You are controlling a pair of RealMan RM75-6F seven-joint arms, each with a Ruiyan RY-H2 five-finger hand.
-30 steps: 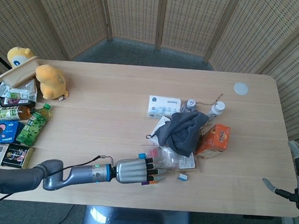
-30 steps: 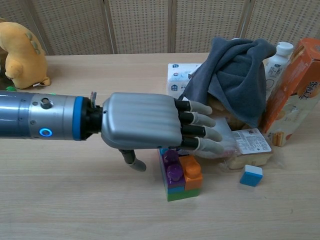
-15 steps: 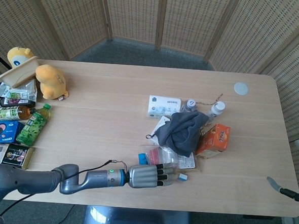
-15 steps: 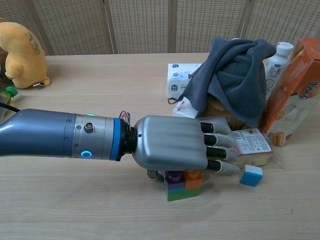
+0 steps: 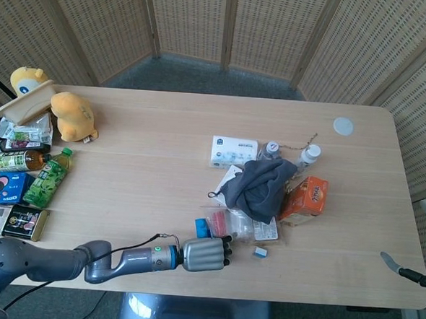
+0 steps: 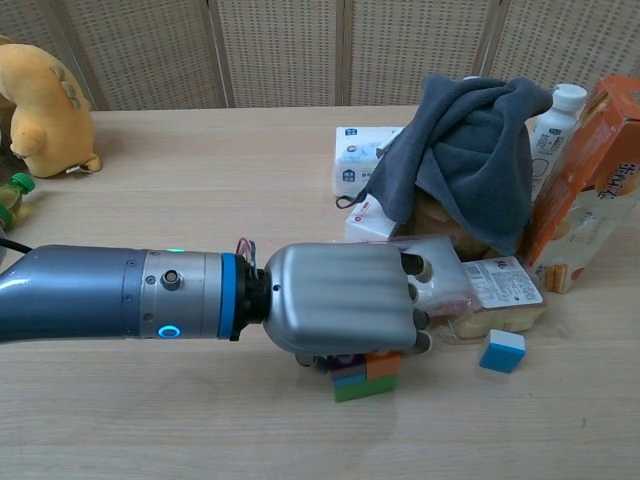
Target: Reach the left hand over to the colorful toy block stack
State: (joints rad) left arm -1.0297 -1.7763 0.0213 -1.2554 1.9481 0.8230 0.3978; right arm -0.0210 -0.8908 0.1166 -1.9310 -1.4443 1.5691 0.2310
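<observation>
Table (image 5: 155, 163) of pale wood, woven screens (image 5: 228, 23) behind it.

Light wood desk (image 5: 148, 163) with loads of stuff on it. Beyond the left robot hand (image 6: 340, 300): tissue pack (image 5: 234, 151), grey cloth (image 5: 258, 184), orange carton (image 5: 305, 196). Small blue block (image 6: 501, 351) just off its fingertips; yellow plush (image 5: 72, 116) far back along its arm's side.

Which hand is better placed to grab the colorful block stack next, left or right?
Left. The left hand sits directly over the block stack, fingers curled down around its top. The right hand is only a sliver at the table's right edge.
</observation>
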